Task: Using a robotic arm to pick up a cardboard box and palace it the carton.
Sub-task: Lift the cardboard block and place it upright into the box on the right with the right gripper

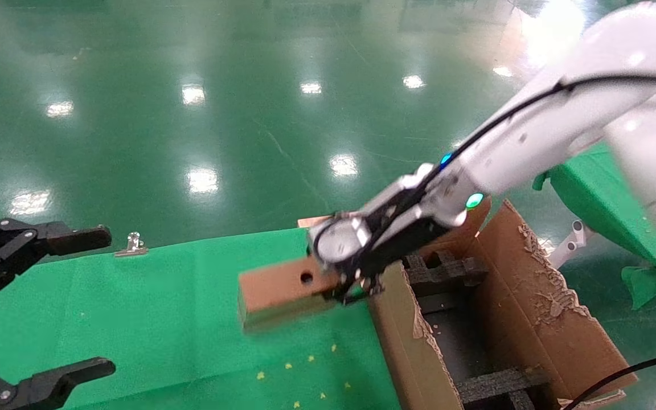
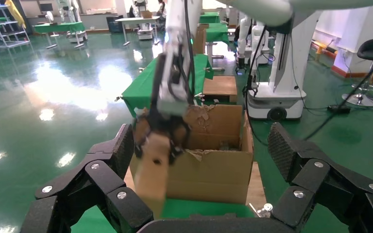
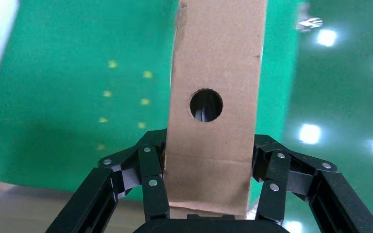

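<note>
While clamped on the cardboard box point(image 1: 282, 290) — right fingers point(image 3: 150, 179), beside carton point(image 1: 538, 296)

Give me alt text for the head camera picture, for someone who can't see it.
The right gripper on a white arm holds a small brown cardboard box with a round hole, its fingers shut on one end, above a green-covered table beside the large torn-flap carton with black foam dividers. The left gripper sits open at the table's left edge.
</note>
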Controlling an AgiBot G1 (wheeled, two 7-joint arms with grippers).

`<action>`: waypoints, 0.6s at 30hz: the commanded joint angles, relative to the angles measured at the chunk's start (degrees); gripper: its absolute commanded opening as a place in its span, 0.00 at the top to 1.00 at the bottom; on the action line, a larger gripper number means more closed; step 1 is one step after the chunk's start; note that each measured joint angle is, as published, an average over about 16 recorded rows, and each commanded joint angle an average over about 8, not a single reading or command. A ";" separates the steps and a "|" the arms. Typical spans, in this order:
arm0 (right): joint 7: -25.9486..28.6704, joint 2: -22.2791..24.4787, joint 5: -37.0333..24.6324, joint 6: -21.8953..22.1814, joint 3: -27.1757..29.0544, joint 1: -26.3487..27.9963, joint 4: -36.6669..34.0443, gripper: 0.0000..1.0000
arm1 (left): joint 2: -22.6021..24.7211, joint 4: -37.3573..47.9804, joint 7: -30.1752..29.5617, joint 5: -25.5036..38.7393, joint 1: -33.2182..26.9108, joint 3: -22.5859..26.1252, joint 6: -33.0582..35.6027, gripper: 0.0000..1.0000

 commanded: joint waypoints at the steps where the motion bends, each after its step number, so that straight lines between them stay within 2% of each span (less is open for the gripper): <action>1: -1.34 0.12 1.19 -0.41 -0.59 2.70 -2.00 1.00 | 0.00 0.00 0.00 0.00 0.00 0.00 0.00 0.00; 9: -4.44 3.24 8.29 -0.62 -7.54 14.73 -7.52 1.00 | 0.00 0.00 0.00 0.00 0.00 0.00 0.00 0.00; 18: -7.50 3.69 14.72 -0.55 -16.27 20.21 -12.54 1.00 | 0.00 0.00 0.00 -0.01 0.00 0.01 0.00 0.00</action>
